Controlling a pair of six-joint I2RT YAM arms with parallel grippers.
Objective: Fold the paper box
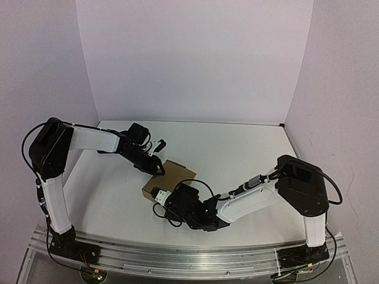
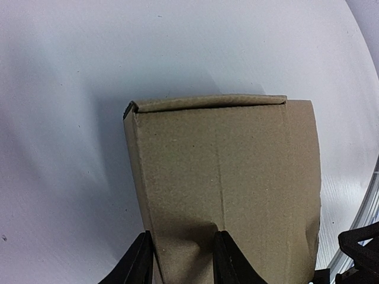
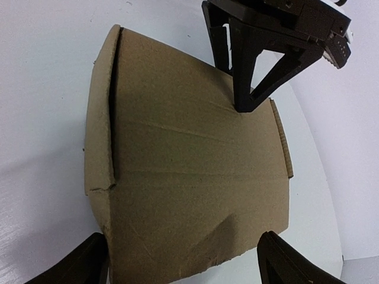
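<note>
top view: the paper box [image 1: 177, 176] sits a bit left of centre on the white table [image 1: 249, 148], lying at an angle. the left gripper [image 1: 156, 167] comes in from the upper left and is down on the box's upper-left end. the right gripper [image 1: 159, 195] is at the box's lower-left end, coming from the lower right. too small here to read either set of jaws.

left wrist view: the box [image 2: 231, 177] fills the middle and runs off the bottom of the frame, closed, with a flap edge along its far end. the left gripper [image 2: 183, 263] is at the bottom edge, its fingers [image 2: 141, 263] a moderate way apart. one sits against the box's left side, and the other presses on the top face, where there's a dent in the cardboard. a strip of box fills the gap, so it looks pinched on that edge.

right wrist view: the box [image 3: 189, 165] takes up most of the frame, its top face creased. the right gripper [image 3: 183, 266] is spread wide, with fingers [image 3: 83, 266] at the bottom left and bottom right corners and the near end of the box between them. can't tell if they actually touch it. the left gripper [image 3: 234, 83] shows at the upper right, one fingertip planted on the top face near the far edge and the other down past that edge.
</note>
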